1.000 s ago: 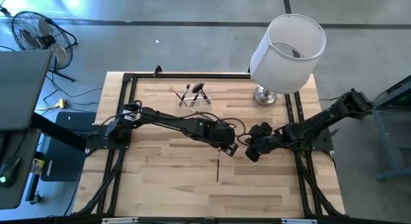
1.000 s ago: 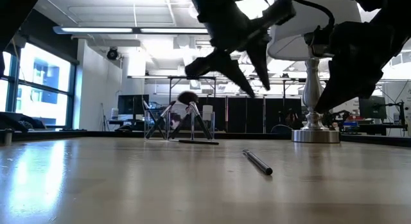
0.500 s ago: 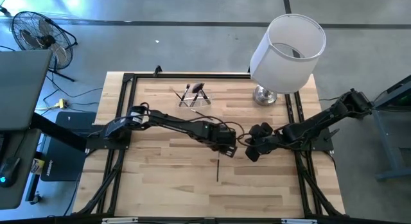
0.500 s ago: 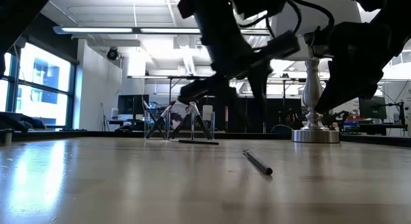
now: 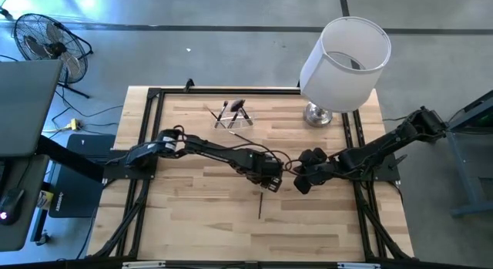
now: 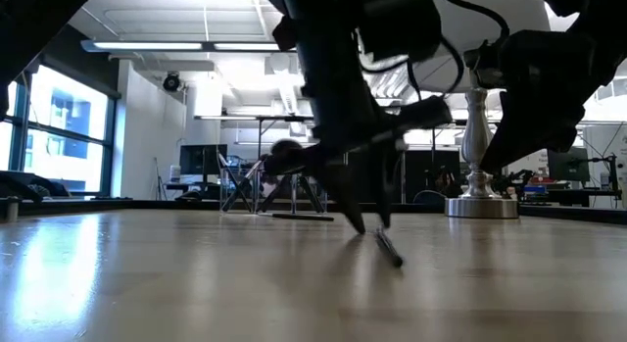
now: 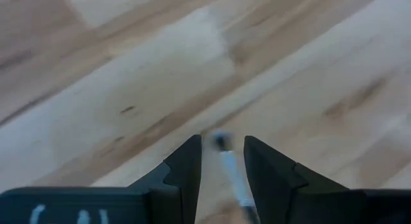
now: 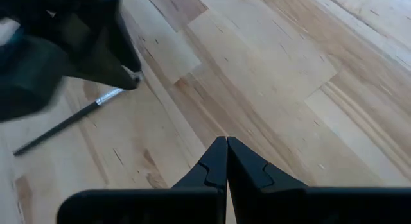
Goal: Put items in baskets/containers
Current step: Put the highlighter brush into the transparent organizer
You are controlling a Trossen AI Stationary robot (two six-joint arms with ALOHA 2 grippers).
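A slim dark brush (image 5: pixel 260 205) with a silver ferrule lies flat on the wooden table near its middle. My left gripper (image 5: pixel 266 189) points steeply down over the brush's far end. It is open, with one finger on each side of that end (image 7: pixel 225 150) and a gap showing on both sides. My right gripper (image 5: pixel 300 186) hangs shut to the right of the brush, above the table and holding nothing. The clear holder (image 5: pixel 233 116) stands at the far side with several brushes leaning in it.
A lamp with a big white shade (image 5: pixel 347 57) stands on its silver base (image 5: pixel 317 115) at the far right corner. One more brush (image 6: pixel 300 217) lies on the table in front of the holder. Black frame rails (image 5: pixel 146 146) run along the table's sides.
My left gripper has come down from well above the table to just over the brush's far end. It has tipped to point more steeply down, and its fingers have stayed apart. My right gripper has kept still.
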